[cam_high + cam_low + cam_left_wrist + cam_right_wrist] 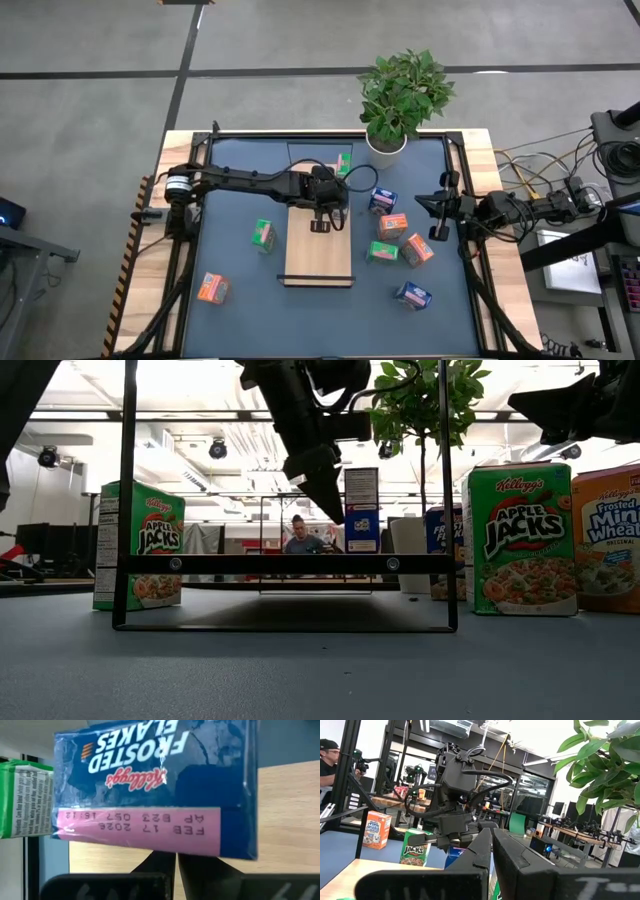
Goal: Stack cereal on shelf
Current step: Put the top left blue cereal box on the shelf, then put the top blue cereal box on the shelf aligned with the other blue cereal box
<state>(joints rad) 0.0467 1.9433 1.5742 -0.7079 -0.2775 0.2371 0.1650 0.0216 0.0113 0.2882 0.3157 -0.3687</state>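
The shelf (318, 262) is a light-wood board lying mid-table, with its dark strip at the near end. My left gripper (320, 222) reaches over the shelf's far half, pointing steeply down, fingers shut (176, 862). A blue Frosted Flakes cereal box (150, 785) fills the left wrist view just beyond those fingertips, with the board (290, 810) behind it. From the right wrist view the blue box (456, 856) sits under that gripper. My right gripper (432, 210) waits shut at the table's right side, clear of everything. My left gripper has its shut fingertips right at the lower edge of the blue box's pink dated end flap (135, 827). The box hides the very tips. Whether they touch it, I cannot tell.
Loose cereal boxes lie right of the shelf: blue (382, 200), orange (393, 225), green (381, 252), orange (417, 250), blue (412, 295). Left of it are a green box (263, 235) and an orange box (211, 288). A green box (344, 163) and a potted plant (386, 143) stand at the far edge.
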